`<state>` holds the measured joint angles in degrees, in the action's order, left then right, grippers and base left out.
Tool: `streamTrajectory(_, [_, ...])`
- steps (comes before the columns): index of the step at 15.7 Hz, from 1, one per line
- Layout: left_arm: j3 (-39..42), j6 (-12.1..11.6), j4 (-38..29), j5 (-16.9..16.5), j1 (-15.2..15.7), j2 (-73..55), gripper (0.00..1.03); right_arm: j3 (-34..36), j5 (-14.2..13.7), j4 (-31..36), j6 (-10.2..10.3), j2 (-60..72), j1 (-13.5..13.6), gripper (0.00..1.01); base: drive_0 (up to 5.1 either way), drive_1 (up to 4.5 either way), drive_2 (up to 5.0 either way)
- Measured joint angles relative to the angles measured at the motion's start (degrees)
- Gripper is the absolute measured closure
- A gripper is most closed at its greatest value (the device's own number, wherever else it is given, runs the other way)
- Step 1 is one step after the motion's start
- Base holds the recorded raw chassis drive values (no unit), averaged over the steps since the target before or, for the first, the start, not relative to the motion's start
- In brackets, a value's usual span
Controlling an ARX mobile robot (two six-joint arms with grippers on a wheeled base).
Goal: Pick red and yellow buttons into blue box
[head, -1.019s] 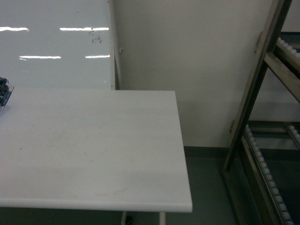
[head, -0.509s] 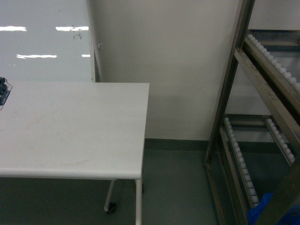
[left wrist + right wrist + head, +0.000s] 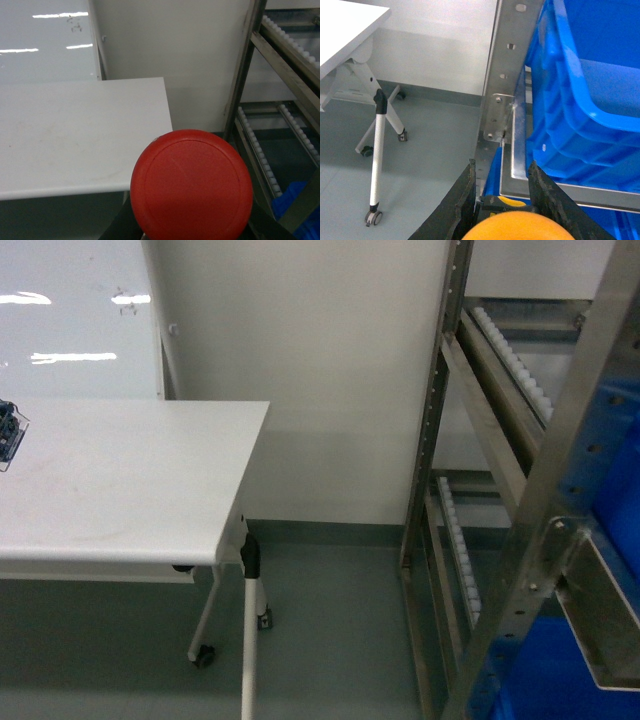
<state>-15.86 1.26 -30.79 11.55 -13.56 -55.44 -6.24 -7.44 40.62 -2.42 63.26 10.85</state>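
The red button [image 3: 191, 185] fills the bottom of the left wrist view, cap toward the camera. My left gripper [image 3: 190, 237] is shut on it, and only its dark fingers [image 3: 117, 229] show beside the cap. In the right wrist view the yellow button [image 3: 517, 227] sits between the black fingers of my right gripper [image 3: 501, 167], which is shut on its black base. Just ahead of that gripper, the blue box [image 3: 590, 100] rests on the metal rack. Blue boxes [image 3: 550, 685] also show at the lower right of the head view. Neither gripper appears in the head view.
A white table [image 3: 120, 480] on castered legs [image 3: 377, 160] stands at the left, with a small blue-black object [image 3: 8, 435] at its far left edge. The steel roller rack [image 3: 470, 440] rises at the right. Grey floor lies between them.
The head view has swung right: the table has slid left, its legs now show, and the rack with the blue boxes has come closer into view.
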Motion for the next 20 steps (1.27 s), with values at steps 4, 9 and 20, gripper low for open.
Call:
streamTrajectory(4, [0.0, 0.0, 0.17, 0.0, 0.0, -0.02, 0.79, 0.0, -0.02, -0.04, 0.0, 0.0, 0.0, 0.72, 4.6, -4.06, -0.3])
streamTrajectory(9, [0.0, 0.0, 0.26, 0.0, 0.0, 0.04, 0.79, 0.0, -0.02, 0.04, 0.02, 0.0, 0.0, 0.72, 4.6, -4.0, -0.4])
streamTrajectory(20, [0.02, 0.0, 0.17, 0.0, 0.0, 0.02, 0.79, 0.0, -0.07, -0.02, 0.0, 0.02, 0.0, 0.72, 4.7, -3.81, -0.7])
